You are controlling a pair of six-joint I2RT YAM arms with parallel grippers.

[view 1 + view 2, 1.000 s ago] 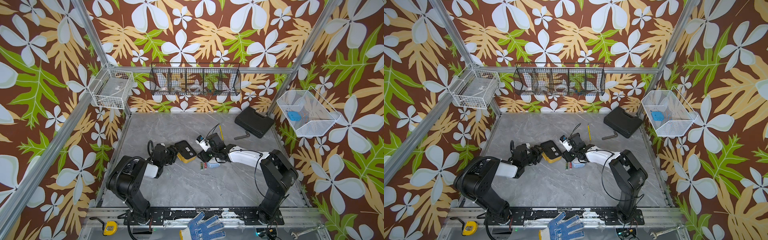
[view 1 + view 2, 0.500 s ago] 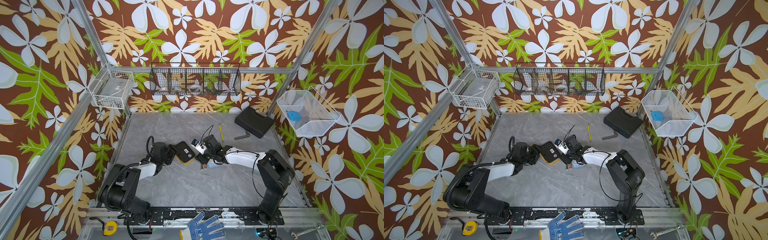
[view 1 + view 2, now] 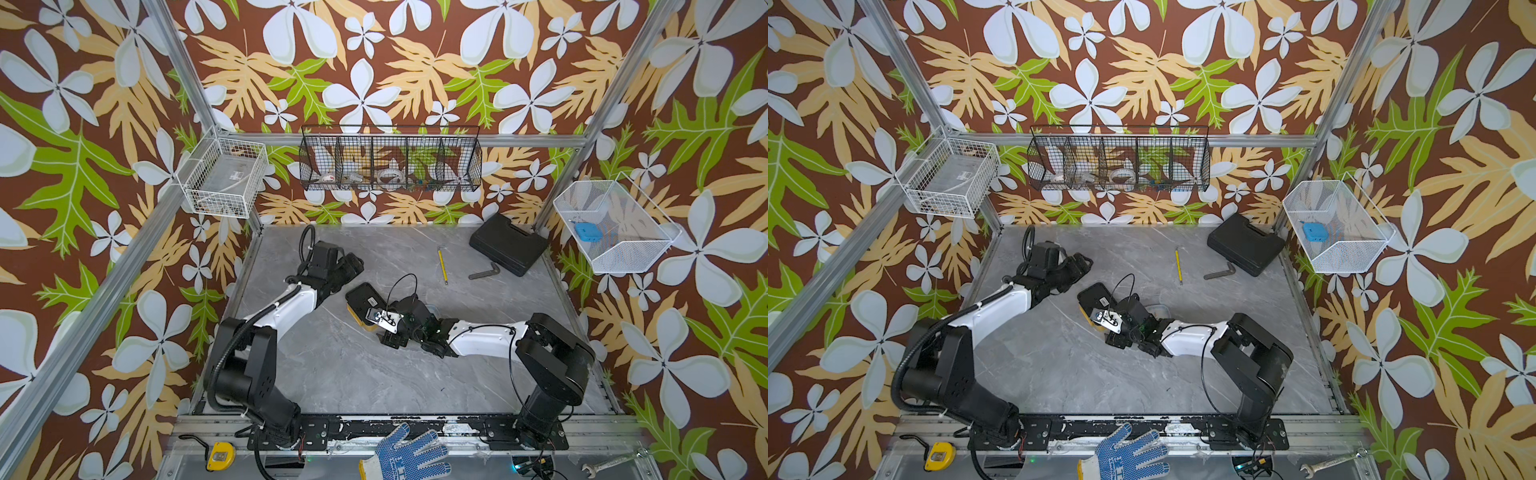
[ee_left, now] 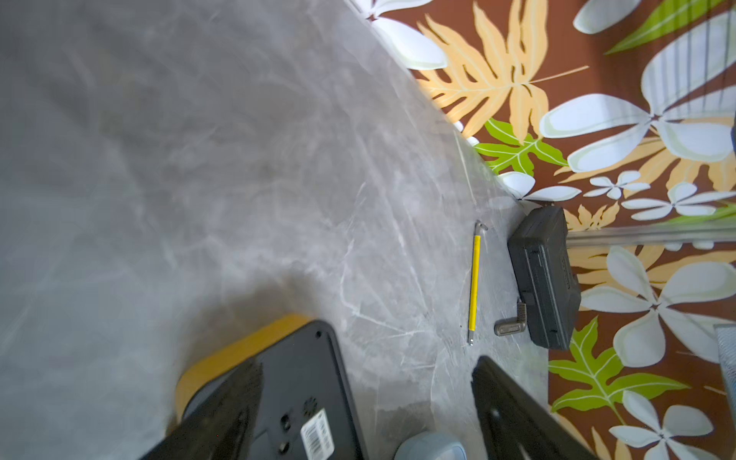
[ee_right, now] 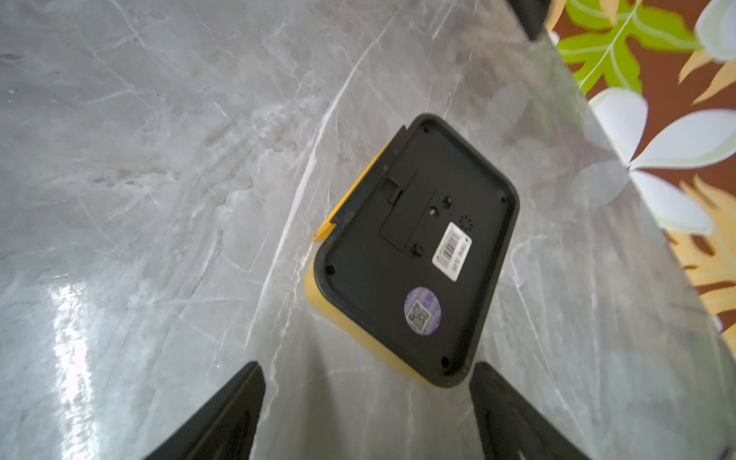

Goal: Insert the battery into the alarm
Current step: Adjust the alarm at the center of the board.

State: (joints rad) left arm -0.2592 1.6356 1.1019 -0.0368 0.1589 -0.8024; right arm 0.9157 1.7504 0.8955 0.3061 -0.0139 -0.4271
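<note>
One barcode label (image 5: 452, 251) and QR sticker (image 5: 422, 313) mark the alarm (image 5: 378, 278).

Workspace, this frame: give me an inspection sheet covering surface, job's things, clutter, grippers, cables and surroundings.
Surface: grey marble table, no spills seen.
Job's things: alarm face down, black back up; battery not seen in any view.
Clutter: black case, yellow hex key, grey L-key at the back; pale rounded object near the alarm; glove, tape measure, spanner on the front ledge.
Grippers: left gripper and right gripper on opposite sides of the alarm, jaws open, empty.
Cables: left cable loop and right cable loop arch over the wrists, snagging nothing.
Surroundings: floral walls; black wire basket, white wire basket, mesh basket holding a blue item.
</note>
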